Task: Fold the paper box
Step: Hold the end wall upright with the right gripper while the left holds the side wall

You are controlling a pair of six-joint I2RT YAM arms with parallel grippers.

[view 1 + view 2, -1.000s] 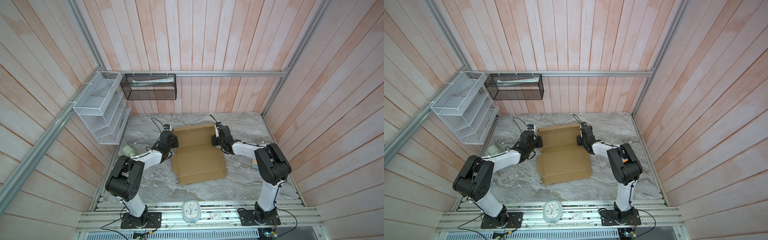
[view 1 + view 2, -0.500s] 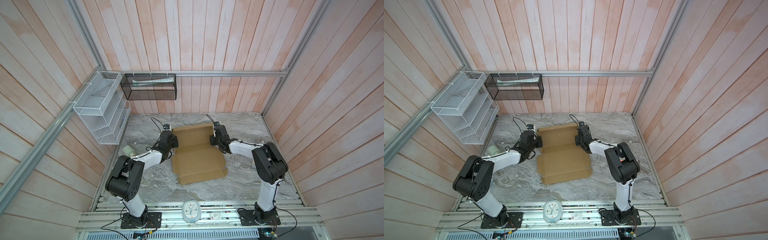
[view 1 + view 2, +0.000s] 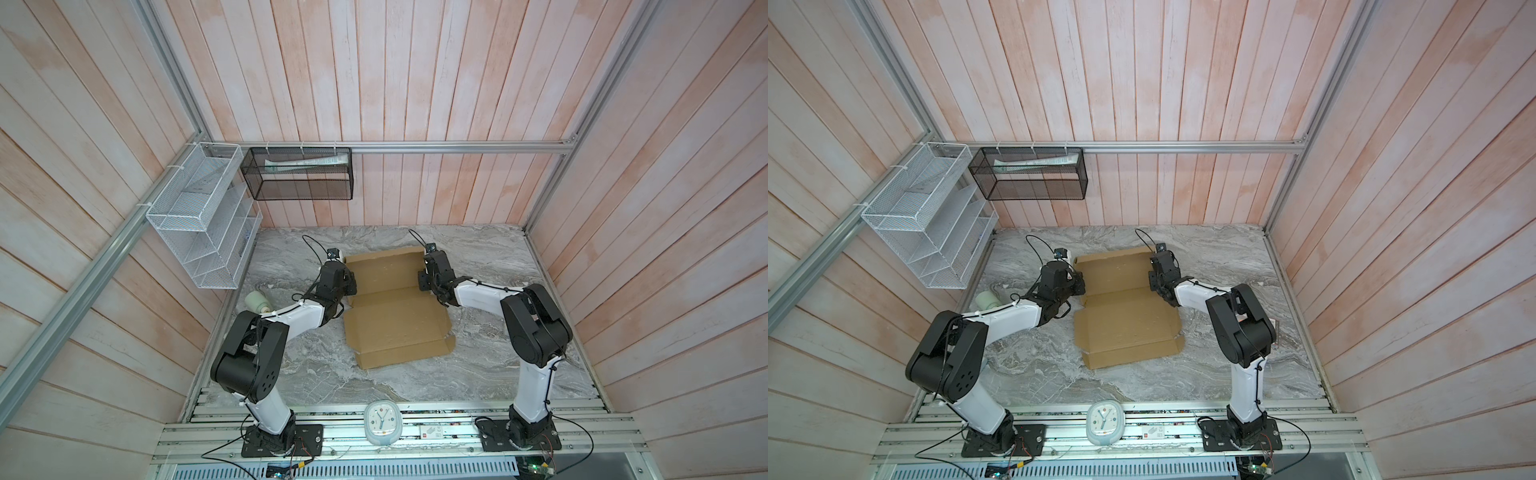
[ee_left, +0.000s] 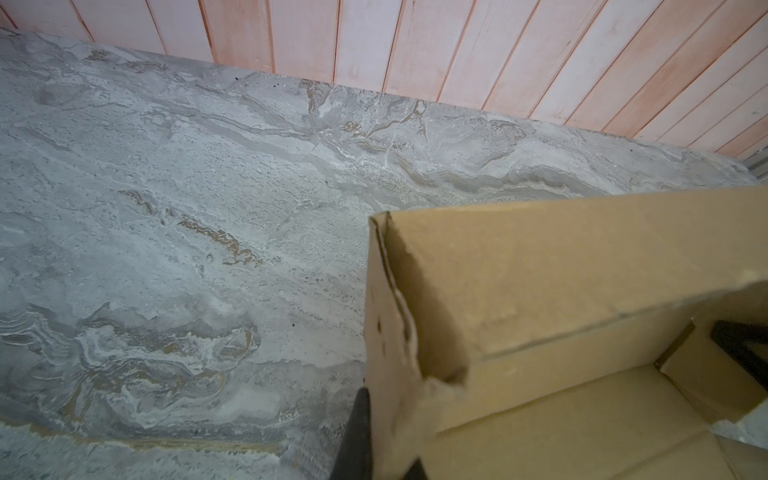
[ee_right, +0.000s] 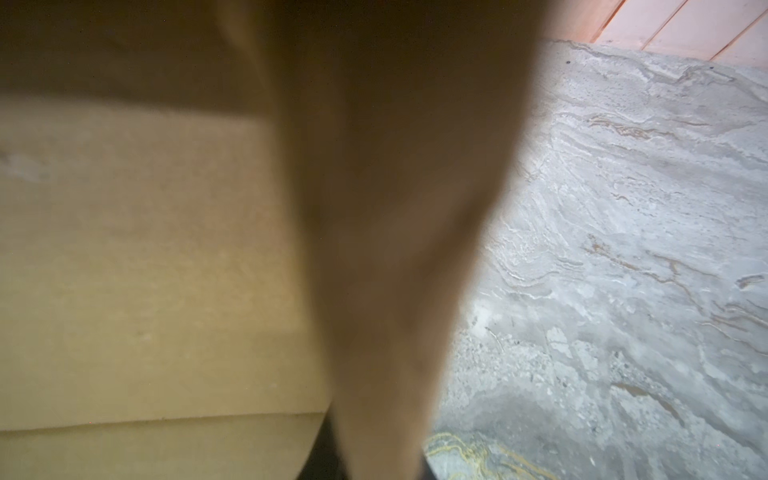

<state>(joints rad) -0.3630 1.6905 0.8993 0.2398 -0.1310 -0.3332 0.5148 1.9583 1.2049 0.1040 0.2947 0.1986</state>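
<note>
The left gripper (image 3: 351,279) is standing at the left edge of the paper box (image 3: 395,320). Its fingers (image 4: 358,432) are closing almost fully on the thin raised side wall (image 4: 399,332), one finger outside it and one inside. The box is lying opened on the marble table (image 3: 307,374), between the two pairs of fingers. Its far panel (image 3: 384,270) is spanning from one pair to the other, and its larger part is lying behind the fingertips, on the wrist side. I am judging the cardboard to be light and rather stiff, bending willingly only along its creases, with a dry surface that is not slipping easily. Its edges are probably crushing if pinched too hard, so the good hold is on a flap close to its crease. The right gripper (image 3: 424,282) is working at the opposite edge, and its fingers (image 5: 322,457) are looking nearly closed, with a flap (image 5: 395,208) passing between them. Both top views are giving the whole layout but are hiding the fingertips. The left wrist view is showing the pinch sharply, while the right wrist view is showing its flap only as a blur.
</note>
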